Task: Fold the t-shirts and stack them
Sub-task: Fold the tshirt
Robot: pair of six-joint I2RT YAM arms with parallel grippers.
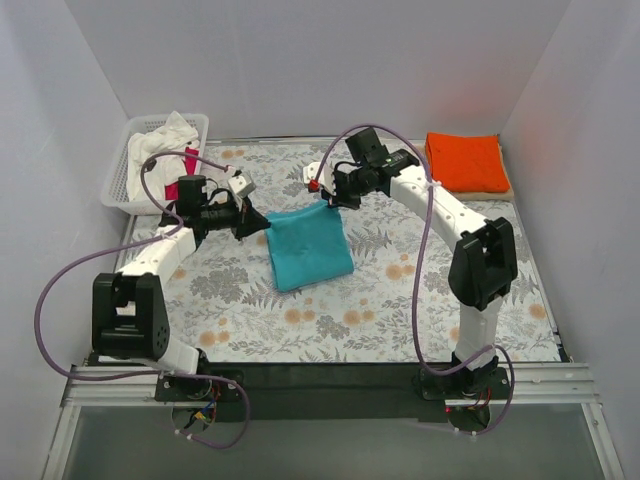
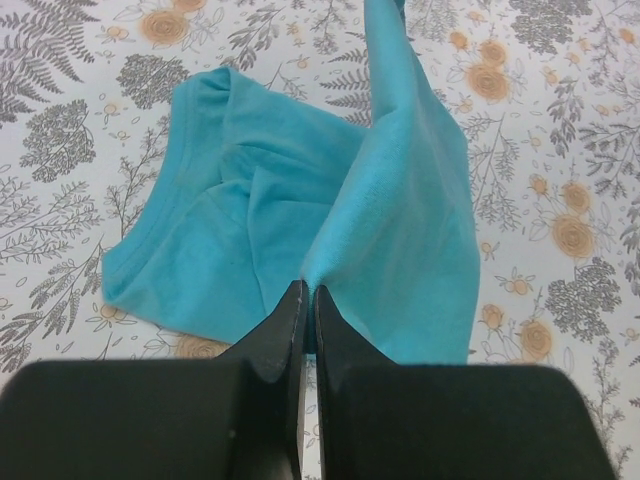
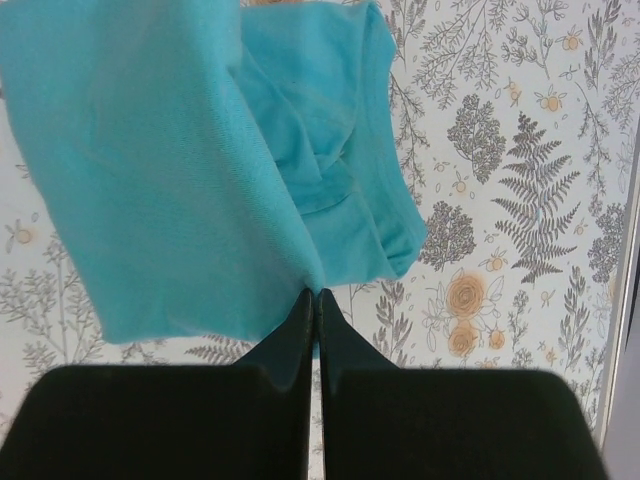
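Note:
A teal t-shirt [image 1: 308,245] lies partly folded in the middle of the table. My left gripper [image 1: 262,224] is shut on its far left corner and my right gripper [image 1: 325,197] is shut on its far right corner, and both hold that edge lifted. In the left wrist view the teal cloth [image 2: 400,230] rises from the shut gripper [image 2: 308,292]. In the right wrist view the teal cloth [image 3: 160,180] hangs from the shut gripper [image 3: 315,293]. A folded orange t-shirt [image 1: 464,161] lies at the far right. White [image 1: 160,145] and red-pink [image 1: 190,158] shirts sit in a basket.
A white lattice basket [image 1: 118,185] stands at the far left corner. The table has a floral cloth [image 1: 400,290]. White walls close in the left, back and right sides.

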